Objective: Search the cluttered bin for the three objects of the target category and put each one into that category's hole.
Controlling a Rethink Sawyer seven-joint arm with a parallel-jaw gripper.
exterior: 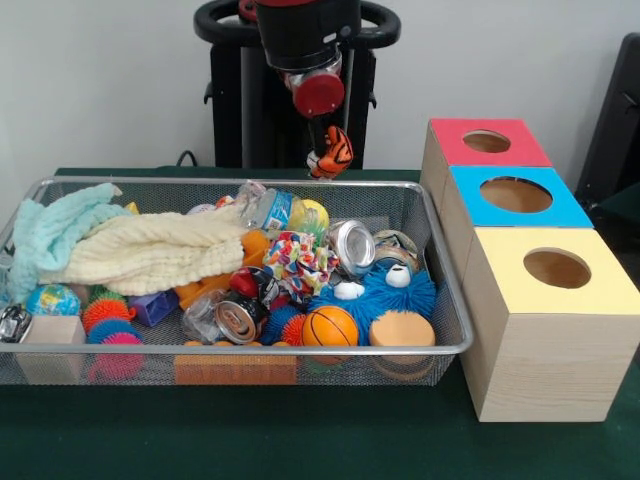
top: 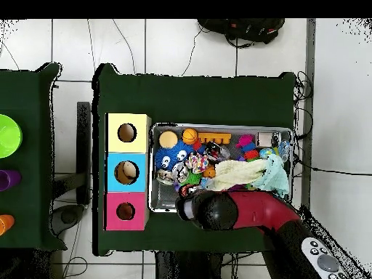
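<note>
White wall stands behind a green desk (exterior: 300,440) where the robot works. On the desk sits the wire bin (exterior: 455,340), full of toys, cans and cloths. Beside it stand three wooden boxes in a row, and the one with the red top has the hole (exterior: 487,141) where the ducks must go. The end effector (exterior: 330,152) hangs above the far edge of the bin, and it is clamped on a small orange and black striped toy (exterior: 335,150). It is lifted clear of the pile and is near the red box but not over the hole. So I think the striped toy is on its way and has not been dropped in. From above, the red hole looks dark and I cannot see anything inside it, so I cannot tell if any duck went in before. Something pale shows inside the hole of the blue box (top: 126,172). In the bin I can see an orange basketball (exterior: 329,326), a blue fuzzy toy (exterior: 385,300) and a pale yellow cloth (exterior: 150,250), but no duck shows clearly. Ducks may be hidden under the pile.
</note>
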